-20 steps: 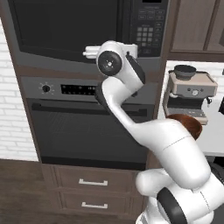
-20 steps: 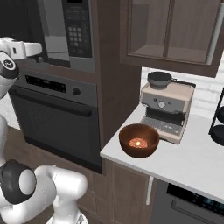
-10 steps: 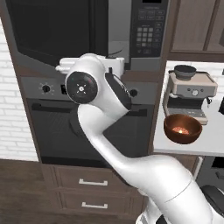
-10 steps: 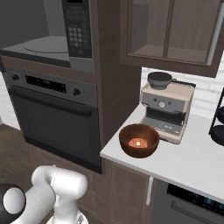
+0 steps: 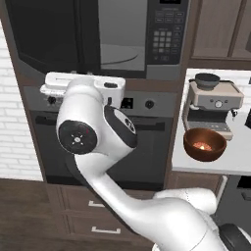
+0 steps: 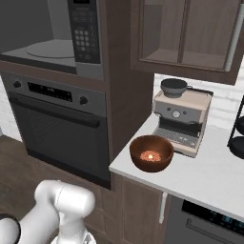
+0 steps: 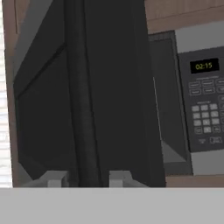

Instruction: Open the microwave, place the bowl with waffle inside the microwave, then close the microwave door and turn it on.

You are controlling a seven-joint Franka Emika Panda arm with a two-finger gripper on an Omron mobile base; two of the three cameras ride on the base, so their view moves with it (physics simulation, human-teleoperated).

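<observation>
The microwave (image 5: pixel 122 37) is built in above the wall oven, and its grey cavity with the round turntable (image 6: pixel 47 47) lies open. The microwave door (image 5: pixel 49 34) stands swung out to the left. In the hand view my gripper (image 7: pixel 87 178) has a fingertip on each side of the door's dark vertical handle (image 7: pixel 83 109), open around it. My white hand (image 5: pixel 81 84) sits just under the door's lower edge. The reddish-brown bowl (image 5: pixel 205 144) (image 6: pixel 151 153) rests on the white counter (image 6: pixel 214 176) to the right, holding the small golden waffle (image 6: pixel 150 156).
A keypad (image 5: pixel 169 29) fills the microwave's right side. The wall oven (image 6: pixel 57 128) with knobs and a bar handle sits below it. A coffee machine (image 6: pixel 183 116) stands right behind the bowl. A black rack (image 6: pixel 237 128) is at the counter's far right. My elbow (image 5: pixel 78 137) bulks before the oven.
The microwave door has swung from partly open to wide open toward the left. My arm has swung left and nearer with it. The bowl has not moved.
</observation>
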